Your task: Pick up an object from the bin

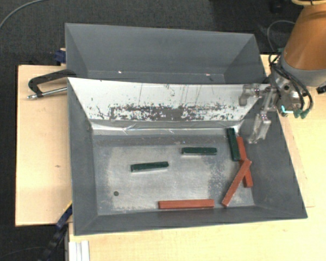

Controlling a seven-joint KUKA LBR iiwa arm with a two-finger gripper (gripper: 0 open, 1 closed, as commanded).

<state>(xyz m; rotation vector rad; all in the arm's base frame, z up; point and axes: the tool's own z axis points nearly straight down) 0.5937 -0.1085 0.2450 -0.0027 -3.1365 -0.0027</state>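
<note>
The two-finger gripper (257, 132) hangs low by the right wall of the grey metal bin (152, 53); whether it's wide or narrow can't be told. Nearest it, just left & a bit below, lies a short dark green flat bar (231, 144), touching a reddish-brown flat bar (243, 159) that runs down onto a slanted reddish-brown bar (234, 185). Further left of the gripper lie a 2nd dark green bar (199, 151) & a 3rd dark green bar (149, 167), apart from each other, w/ a long reddish-brown bar (186, 204) well below-left of the gripper, along the front wall

The grey metal bin (81, 162) holds three dark green bars (149, 167) and three red-brown bars (186, 204), mostly toward its right.
</note>
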